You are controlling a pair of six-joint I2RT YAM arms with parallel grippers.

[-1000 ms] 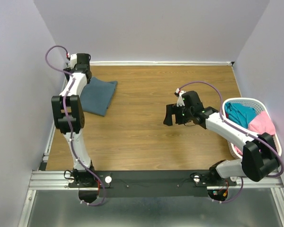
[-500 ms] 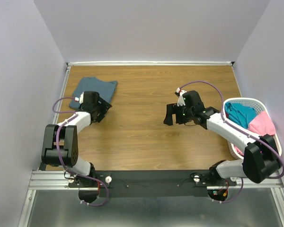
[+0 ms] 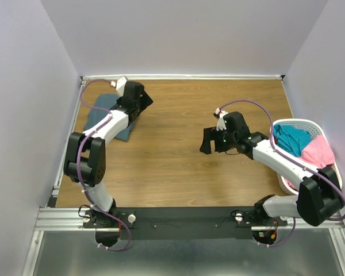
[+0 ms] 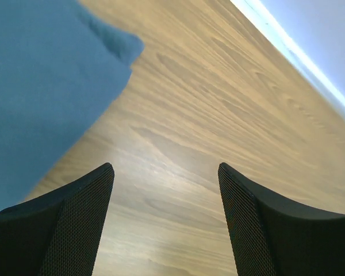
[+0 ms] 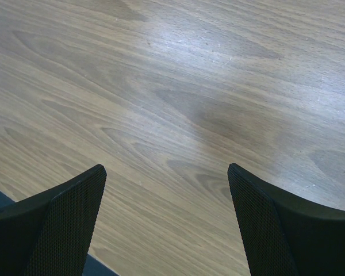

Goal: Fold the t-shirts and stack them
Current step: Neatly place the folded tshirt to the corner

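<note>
A folded slate blue-grey t-shirt (image 3: 102,117) lies at the table's back left, partly covered by my left arm. It fills the upper left of the left wrist view (image 4: 40,86). My left gripper (image 3: 139,102) hovers open and empty over bare wood just right of that shirt (image 4: 165,168). A teal t-shirt (image 3: 290,138) and a pink t-shirt (image 3: 319,150) lie bunched in the basket at the right. My right gripper (image 3: 209,142) is open and empty above the table's middle, with only wood between its fingers (image 5: 167,168).
The white slotted basket (image 3: 302,121) stands at the right edge against the wall. The wooden table (image 3: 178,172) is closed in by walls at left, back and right. A black rail (image 3: 178,221) runs along the near edge.
My left arm pulled in toward the near side, then swung out again to the back, ending by the grey shirt's right edge. My right arm has barely moved.
</note>
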